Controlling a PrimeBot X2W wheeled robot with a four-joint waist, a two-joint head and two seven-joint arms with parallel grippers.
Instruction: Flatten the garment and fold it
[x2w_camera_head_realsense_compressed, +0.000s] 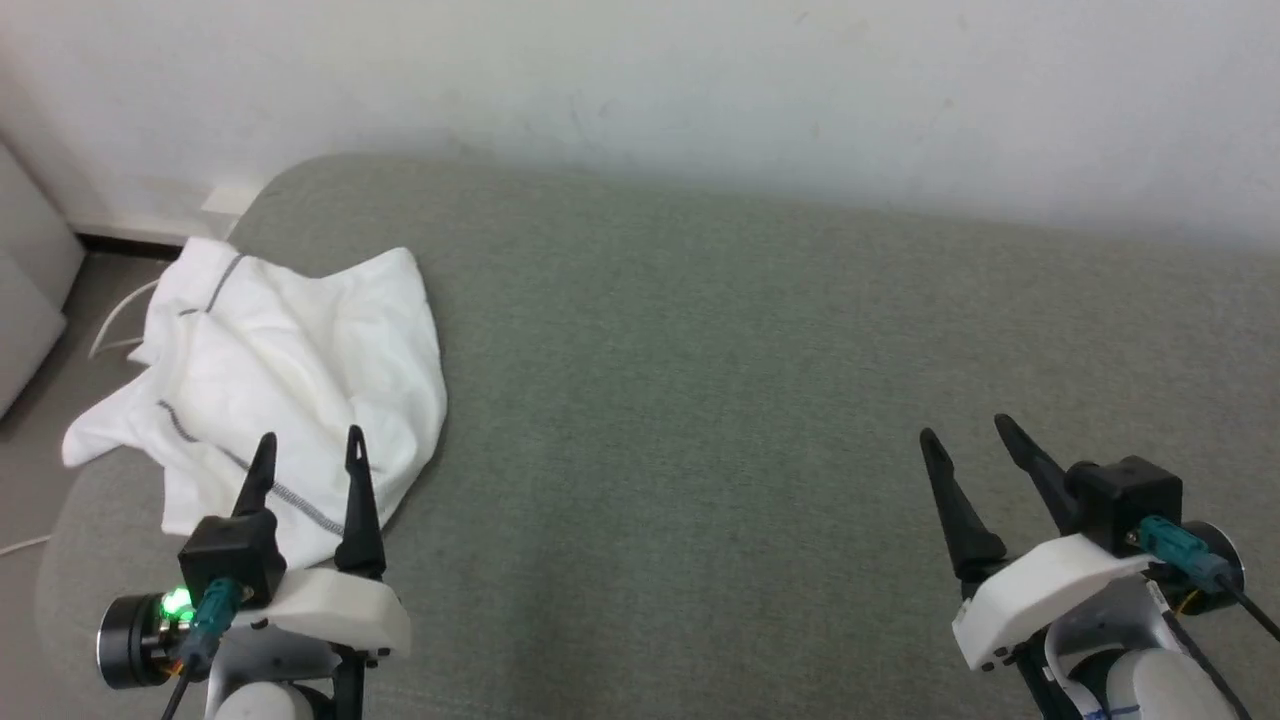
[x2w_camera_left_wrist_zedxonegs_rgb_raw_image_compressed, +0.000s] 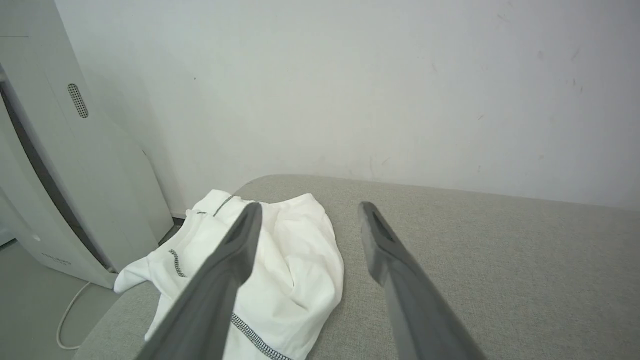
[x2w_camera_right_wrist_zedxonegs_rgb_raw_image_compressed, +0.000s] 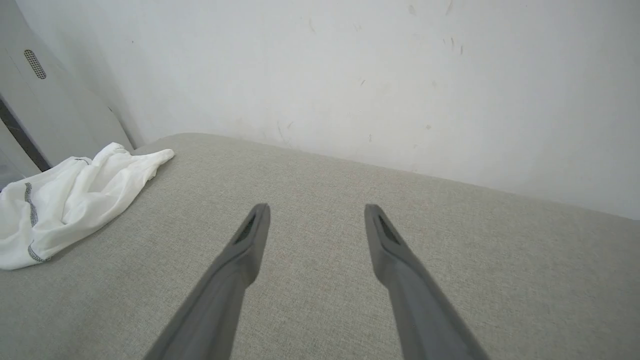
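The garment (x2w_camera_head_realsense_compressed: 290, 380), a white shirt with dark grey stitched seams, lies crumpled in a heap at the left end of the grey-green cushioned surface (x2w_camera_head_realsense_compressed: 750, 400). One corner of it hangs over the left edge. My left gripper (x2w_camera_head_realsense_compressed: 310, 440) hovers open above the heap's near side, nothing between its fingers. In the left wrist view the garment (x2w_camera_left_wrist_zedxonegs_rgb_raw_image_compressed: 295, 270) lies below and between the fingers. My right gripper (x2w_camera_head_realsense_compressed: 965, 430) stands open far to the right over bare fabric. The right wrist view has the garment (x2w_camera_right_wrist_zedxonegs_rgb_raw_image_compressed: 75, 200) at its far left. The logo patch is hidden.
A pale wall (x2w_camera_head_realsense_compressed: 700, 90) runs along the back of the surface. A light grey appliance (x2w_camera_left_wrist_zedxonegs_rgb_raw_image_compressed: 60, 175) stands on the floor beyond the left end, with a white cable (x2w_camera_left_wrist_zedxonegs_rgb_raw_image_compressed: 67, 315) trailing near it. The surface's rounded left edge (x2w_camera_head_realsense_compressed: 60, 560) is close to the garment.
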